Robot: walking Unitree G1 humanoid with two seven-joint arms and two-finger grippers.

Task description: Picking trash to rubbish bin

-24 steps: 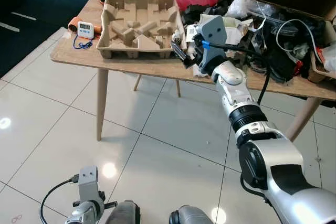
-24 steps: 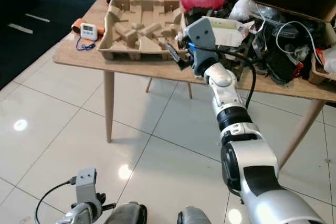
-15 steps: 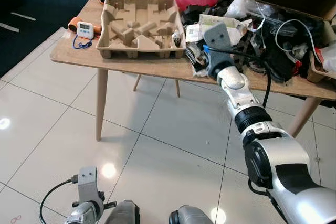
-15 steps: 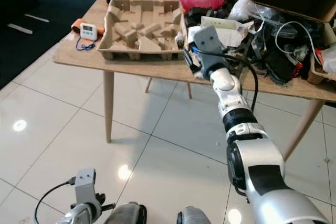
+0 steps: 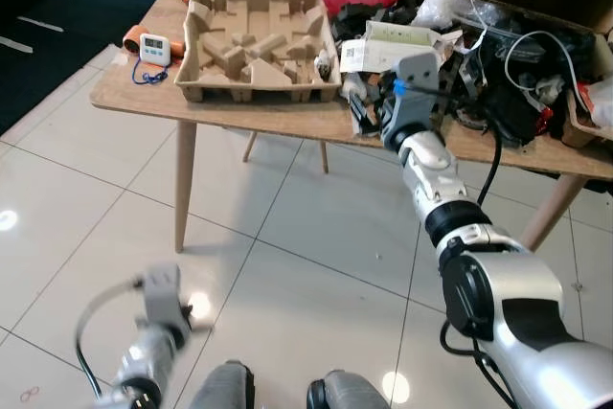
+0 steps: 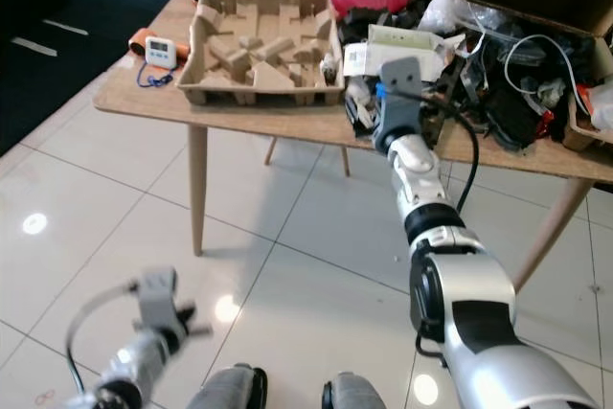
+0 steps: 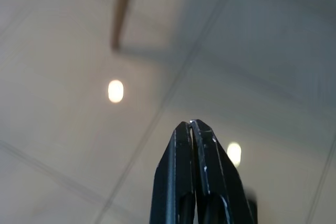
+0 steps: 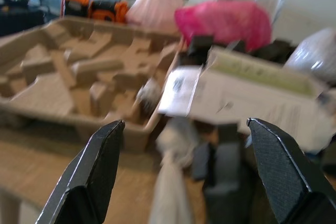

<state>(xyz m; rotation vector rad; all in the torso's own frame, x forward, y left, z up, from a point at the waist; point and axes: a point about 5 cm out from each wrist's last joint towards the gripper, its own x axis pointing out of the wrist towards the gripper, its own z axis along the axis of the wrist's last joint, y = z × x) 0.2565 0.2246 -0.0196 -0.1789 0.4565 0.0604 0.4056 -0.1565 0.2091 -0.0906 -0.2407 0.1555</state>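
Right tool (image 8: 181, 174) (fingers spread wide) faces white trash (image 8: 170, 203) on the bench (image 5: 287, 120); left tool (image 7: 193, 129) clenched above the floor.

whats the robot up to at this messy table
The robot is reaching its right hand, fingers wide open and holding nothing, over the front edge of the wooden table, toward the white crumpled trash beside the cardboard pulp tray. Its left hand hangs shut above the tiled floor.
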